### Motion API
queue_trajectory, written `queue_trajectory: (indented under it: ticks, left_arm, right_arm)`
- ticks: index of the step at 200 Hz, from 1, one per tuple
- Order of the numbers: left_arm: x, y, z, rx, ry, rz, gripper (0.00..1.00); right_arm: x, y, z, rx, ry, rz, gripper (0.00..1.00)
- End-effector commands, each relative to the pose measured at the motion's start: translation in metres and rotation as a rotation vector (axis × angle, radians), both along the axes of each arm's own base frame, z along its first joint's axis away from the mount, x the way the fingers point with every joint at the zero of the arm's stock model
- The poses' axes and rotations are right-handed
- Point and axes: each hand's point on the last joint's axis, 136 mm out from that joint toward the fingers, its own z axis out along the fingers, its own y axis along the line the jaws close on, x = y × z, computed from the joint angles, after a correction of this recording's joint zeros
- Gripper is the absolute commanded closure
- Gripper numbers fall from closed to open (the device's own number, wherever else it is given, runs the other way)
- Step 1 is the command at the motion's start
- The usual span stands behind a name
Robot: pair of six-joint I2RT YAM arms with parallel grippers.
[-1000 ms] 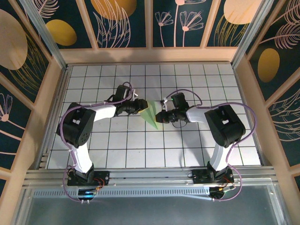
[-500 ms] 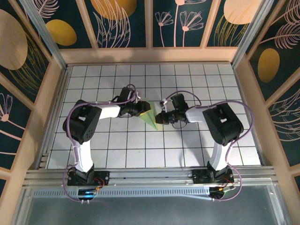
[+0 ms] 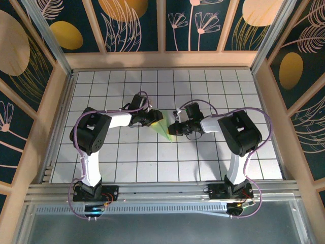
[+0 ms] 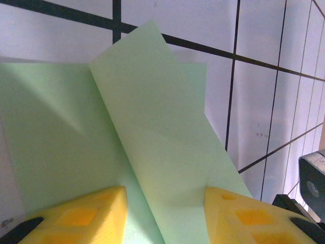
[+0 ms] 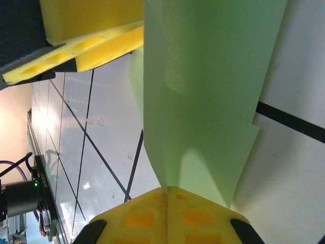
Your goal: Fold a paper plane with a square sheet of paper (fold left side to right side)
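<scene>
Desk (image 3: 203,152): white grid; bore the work at centre.
Paper (image 3: 163,127): pale green, part-folded to a taper, one flap raised; lay between both arms.
Right tool (image 5: 167,195): closed tight, pinched the paper's narrow end, likely as anchor.
Left tool (image 4: 165,203): parted, straddled the raised flap, gripped nothing.

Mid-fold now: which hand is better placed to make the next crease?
Left. The right hand is shut on the green paper, anchoring it; the left hand is open astride the raised flap, so it looks freer to work the next fold.
</scene>
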Motion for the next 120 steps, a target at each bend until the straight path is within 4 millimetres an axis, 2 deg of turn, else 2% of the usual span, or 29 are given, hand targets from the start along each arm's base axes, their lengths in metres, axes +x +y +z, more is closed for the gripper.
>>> queue_trajectory:
  ticks: [1,34,49,100,120]
  left_arm:
    - [-0.006,0.01,-0.026,0.086,0.048,0.006,0.56]
    - [-0.006,0.013,-0.031,0.108,0.058,0.006,0.56]
    - [-0.007,0.014,-0.033,0.115,0.062,0.005,0.56]
    - [-0.007,0.015,-0.033,0.121,0.06,0.007,0.56]
    - [-0.007,0.015,-0.032,0.119,0.058,0.008,0.56]
  right_arm:
    - [0.0,0.0,-0.003,0.017,0.022,0.004,0.99]
    - [0.001,0.001,0.003,0.026,0.014,0.003,0.94]
    - [0.002,0.001,0.008,0.032,0.005,0.001,0.89]
    - [0.013,-0.014,0.045,0.071,-0.079,-0.038,0.58]
    - [0.022,-0.02,0.049,0.08,-0.083,-0.057,0.54]
